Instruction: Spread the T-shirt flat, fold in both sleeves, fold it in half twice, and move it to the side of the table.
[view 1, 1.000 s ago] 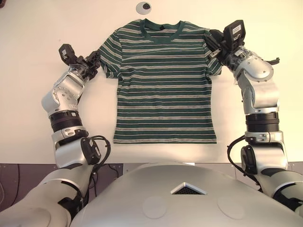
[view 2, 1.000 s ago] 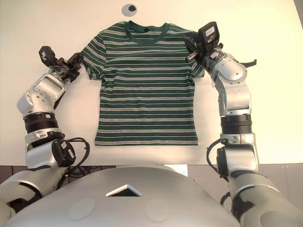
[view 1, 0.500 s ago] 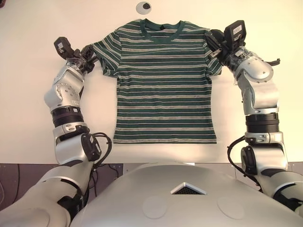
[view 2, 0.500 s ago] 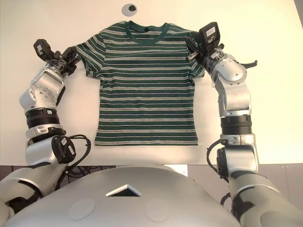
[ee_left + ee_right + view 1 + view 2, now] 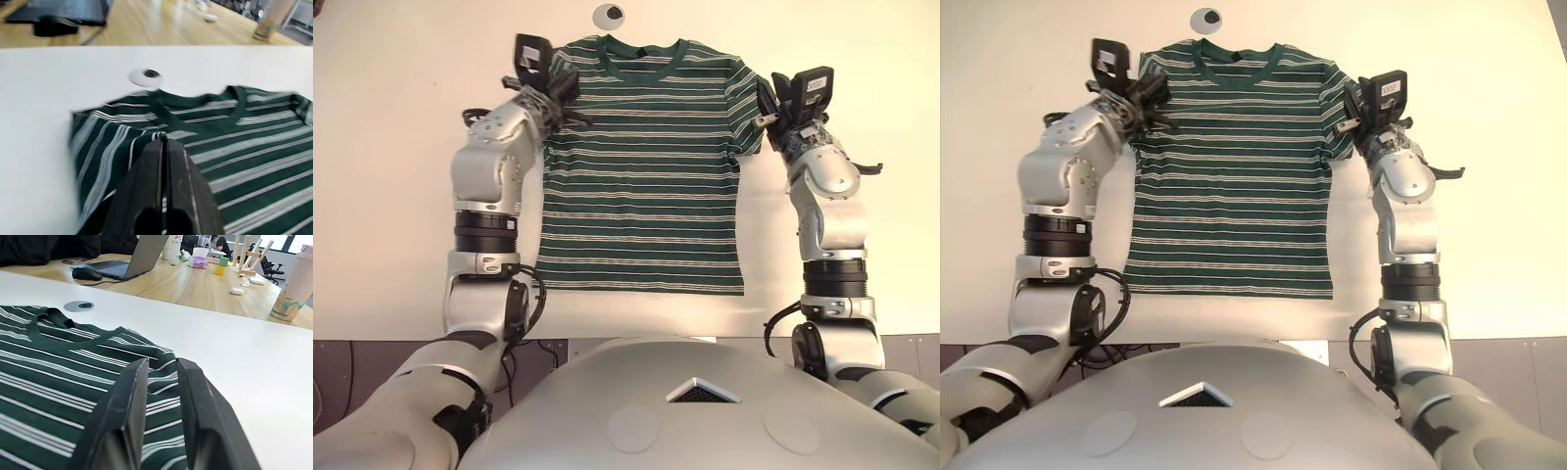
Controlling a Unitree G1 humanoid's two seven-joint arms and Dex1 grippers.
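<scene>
Green cotton is what matters here. From the head cameras, the dark green T-shirt with thin white stripes (image 5: pixel 641 196) lies flat in the middle of the white desk (image 5: pixel 372 196), collar away from the robot. The left claw (image 5: pixel 558 90) is clenched on the left sleeve (image 5: pixel 558 122), held inward over the chest, and the right claw (image 5: pixel 767 103) hovers at the right sleeve (image 5: pixel 742 103). From the left wrist, the fingers are pressed together on a ridge of cloth. I'd worry that letting go too high lets the sleeve flop outward, or that dragging it pulls the whole body askew. From the right wrist, the fingers stand parted above the sleeve hem, gripping nothing that I can see. Closing there might catch both layers, or miss the edge and rumple the shoulder.
</scene>
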